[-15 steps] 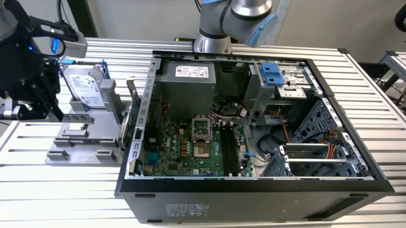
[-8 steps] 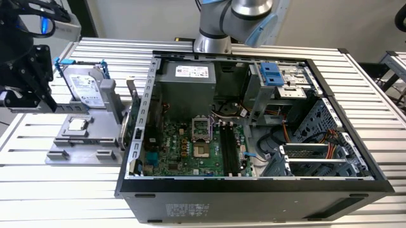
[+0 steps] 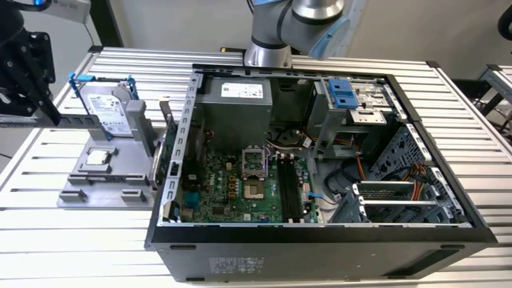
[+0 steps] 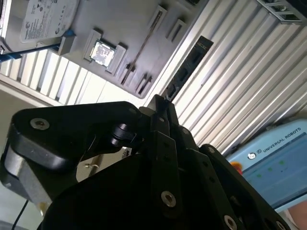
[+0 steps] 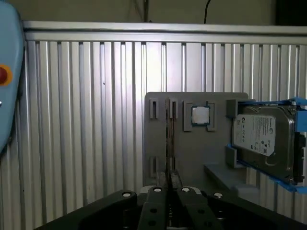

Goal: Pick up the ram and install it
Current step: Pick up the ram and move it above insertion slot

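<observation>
The ram (image 4: 189, 62) is a dark narrow stick with black chips, and it juts out past my fingertips over the ribbed table. My gripper (image 4: 162, 103) is shut on its near end. In the first wrist view the ram (image 5: 169, 143) shows edge-on as a thin dark line running from the gripper (image 5: 169, 184) across the grey fixture (image 5: 192, 153). The open computer case (image 3: 172, 138) lies on the table. The black memory slots (image 3: 289, 186) are on its green motherboard, to the right of the processor socket.
The grey fixture (image 3: 104, 174) sits left of the case, with a silver hard drive (image 3: 108, 111) in blue rails and a processor chip (image 3: 98, 157) on it. The arm's base (image 3: 276, 36) stands behind the case. A blue teach pendant (image 4: 273, 163) lies beside the table.
</observation>
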Available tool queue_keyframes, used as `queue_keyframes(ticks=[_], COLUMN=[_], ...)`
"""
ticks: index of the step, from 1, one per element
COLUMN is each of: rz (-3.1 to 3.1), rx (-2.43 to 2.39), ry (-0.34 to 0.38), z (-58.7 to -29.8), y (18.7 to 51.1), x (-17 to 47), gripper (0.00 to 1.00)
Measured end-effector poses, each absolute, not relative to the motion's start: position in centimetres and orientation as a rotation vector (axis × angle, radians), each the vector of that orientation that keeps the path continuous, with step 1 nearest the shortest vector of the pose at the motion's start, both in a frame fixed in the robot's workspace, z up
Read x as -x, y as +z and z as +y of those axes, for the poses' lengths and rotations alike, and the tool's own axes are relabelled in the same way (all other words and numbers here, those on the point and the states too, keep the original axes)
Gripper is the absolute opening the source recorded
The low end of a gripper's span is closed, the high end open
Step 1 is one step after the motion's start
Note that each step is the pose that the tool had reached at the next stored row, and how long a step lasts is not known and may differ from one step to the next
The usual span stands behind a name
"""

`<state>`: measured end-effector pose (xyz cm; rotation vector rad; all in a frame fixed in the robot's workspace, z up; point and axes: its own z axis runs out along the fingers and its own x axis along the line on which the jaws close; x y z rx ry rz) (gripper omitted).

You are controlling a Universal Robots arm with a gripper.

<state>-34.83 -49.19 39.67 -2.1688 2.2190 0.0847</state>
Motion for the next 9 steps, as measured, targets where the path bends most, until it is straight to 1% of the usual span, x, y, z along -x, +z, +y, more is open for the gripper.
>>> queue_keyframes(ticks=[4, 9], rz=[2.219, 2.219], rx=[2.169, 2.169], ry=[0.085, 0.085], z=[-49.2, -49.2], y=[41.4, 41.5], x=[34.8, 34.8], gripper=[0.0, 0.0])
